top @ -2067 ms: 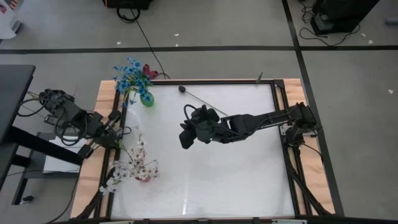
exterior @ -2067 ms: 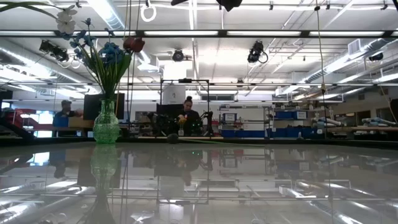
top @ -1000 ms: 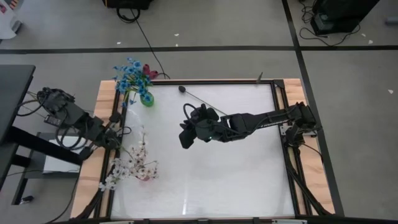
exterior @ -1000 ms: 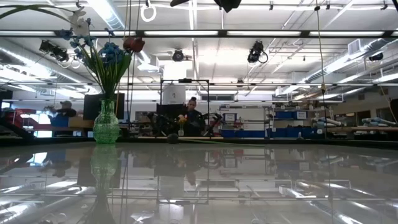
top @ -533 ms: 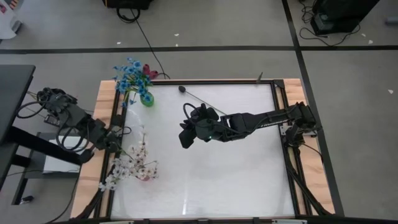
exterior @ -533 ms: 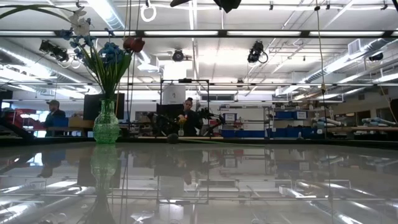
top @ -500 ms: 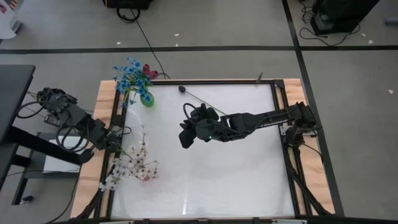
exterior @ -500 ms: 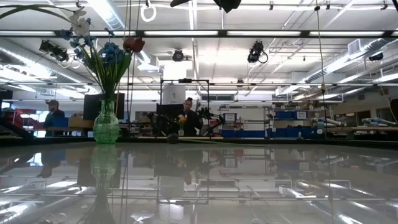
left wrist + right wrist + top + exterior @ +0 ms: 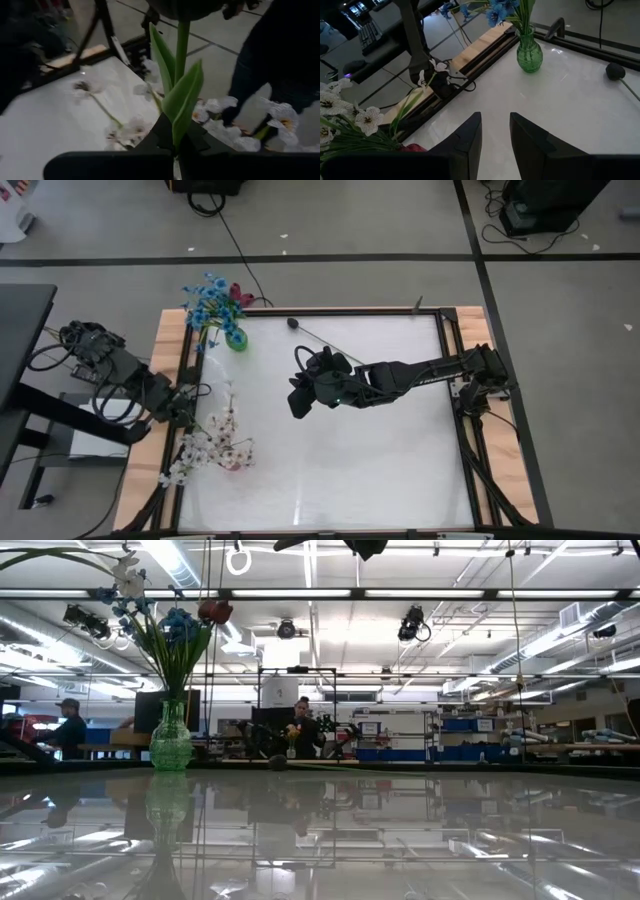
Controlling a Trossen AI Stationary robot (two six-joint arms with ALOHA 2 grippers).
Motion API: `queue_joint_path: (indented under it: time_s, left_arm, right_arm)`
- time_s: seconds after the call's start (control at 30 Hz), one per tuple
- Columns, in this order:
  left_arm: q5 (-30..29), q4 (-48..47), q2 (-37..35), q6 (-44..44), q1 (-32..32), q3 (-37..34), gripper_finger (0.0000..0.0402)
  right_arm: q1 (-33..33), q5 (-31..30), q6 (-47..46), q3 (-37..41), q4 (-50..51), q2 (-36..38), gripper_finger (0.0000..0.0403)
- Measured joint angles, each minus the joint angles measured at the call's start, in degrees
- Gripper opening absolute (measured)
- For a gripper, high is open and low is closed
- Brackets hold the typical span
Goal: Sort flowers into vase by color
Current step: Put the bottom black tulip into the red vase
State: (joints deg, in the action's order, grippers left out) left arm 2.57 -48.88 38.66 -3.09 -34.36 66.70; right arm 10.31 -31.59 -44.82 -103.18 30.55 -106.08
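Observation:
My left gripper (image 9: pixel 186 408) is at the table's left edge, shut on a green leafy flower stem (image 9: pixel 181 55). The flower's head is only a dark blur at the edge of the left wrist view. My right gripper (image 9: pixel 298 398) hangs open over the table's middle, with nothing between its fingers (image 9: pixel 495 135). A green glass vase (image 9: pixel 236 338) at the far left corner holds blue flowers (image 9: pixel 208 300) and a red one. White flowers (image 9: pixel 215 442) stand in a red vase (image 9: pixel 232 464) near the left edge. A dark-headed flower (image 9: pixel 292 322) lies flat by the far edge. My left gripper pinches the low part of the stem (image 9: pixel 177 136), just below its leaves, between its two fingers. The fingers come from the table's left, slanting a little downward. The stem runs on ahead of them, lifted clear of the table, above the white flowers.
A wooden strip and a dark metal rail (image 9: pixel 470 50) run along the table's left side. The white tabletop (image 9: pixel 380 450) spreads out to the right and near side. People move about in the room beyond the far edge (image 9: pixel 300 730).

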Motion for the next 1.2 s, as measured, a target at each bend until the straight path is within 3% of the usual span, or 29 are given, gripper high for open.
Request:
queue_joint_path:
  time_s: [0.4,1.2]
  left_arm:
    - [0.68,2.87,1.08,1.41,-0.04,-4.39,0.0005]
    - [-1.42,2.48,0.56,0.80,-0.93,-1.46,0.0005]
  right_arm:
    - [0.24,0.00,0.00,0.00,0.04,0.00,0.0109]
    - [1.00,1.26,-0.02,0.00,0.07,0.00,0.0109]
